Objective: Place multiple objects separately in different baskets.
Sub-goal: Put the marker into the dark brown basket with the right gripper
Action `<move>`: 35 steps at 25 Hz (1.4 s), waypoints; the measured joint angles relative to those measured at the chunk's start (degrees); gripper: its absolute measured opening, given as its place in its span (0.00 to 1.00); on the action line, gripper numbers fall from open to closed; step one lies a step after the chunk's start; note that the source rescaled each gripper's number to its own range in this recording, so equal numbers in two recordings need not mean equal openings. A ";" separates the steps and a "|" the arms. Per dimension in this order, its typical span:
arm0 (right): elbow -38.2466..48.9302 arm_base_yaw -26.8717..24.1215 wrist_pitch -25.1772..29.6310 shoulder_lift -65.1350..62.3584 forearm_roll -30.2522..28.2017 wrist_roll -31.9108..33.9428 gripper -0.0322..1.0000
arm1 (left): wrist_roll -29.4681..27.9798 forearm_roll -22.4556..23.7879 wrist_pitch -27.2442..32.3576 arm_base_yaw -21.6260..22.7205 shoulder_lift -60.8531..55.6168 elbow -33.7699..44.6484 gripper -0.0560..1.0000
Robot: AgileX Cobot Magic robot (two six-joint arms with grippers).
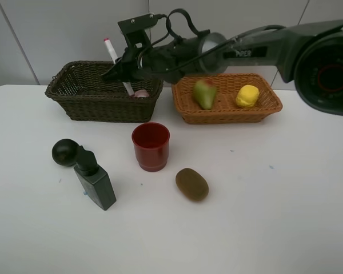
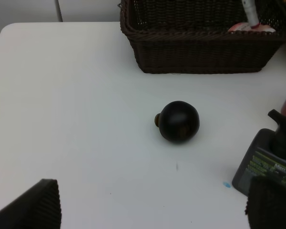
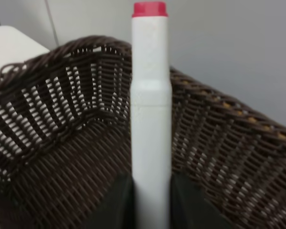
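Note:
My right gripper (image 1: 121, 73) reaches across and is shut on the pink-white marker (image 1: 111, 52), holding it upright over the dark brown basket (image 1: 80, 97). In the right wrist view the marker (image 3: 150, 109) stands between the dark fingers (image 3: 117, 202). A small pink fruit or vegetable lies in that basket. The orange-tan basket (image 1: 266, 108) holds the pear (image 1: 204, 93) and lemon (image 1: 247, 96). On the table stand the red cup (image 1: 150, 146), kiwi (image 1: 191, 184), dark round fruit (image 1: 65, 152) and dark green bottle (image 1: 96, 182). My left gripper (image 2: 152, 210) is open, short of the dark fruit (image 2: 179, 121).
The white table (image 1: 274, 217) ends at a grey wall behind the baskets. In the left wrist view the dark green bottle (image 2: 269, 164) lies just beside the round fruit, and the dark basket (image 2: 200, 52) sits beyond them.

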 joint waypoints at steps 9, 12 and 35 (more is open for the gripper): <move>0.00 -0.13 -2.64 0.67 -2.28 0.00 0.03 | 0.00 0.00 0.00 0.00 0.00 0.00 1.00; 0.00 -0.50 -2.59 0.67 -2.28 0.00 0.03 | 0.00 0.00 0.00 0.00 0.00 0.00 1.00; -0.18 -0.67 0.51 0.67 -0.79 0.00 0.95 | 0.00 0.00 0.00 0.00 0.00 0.00 1.00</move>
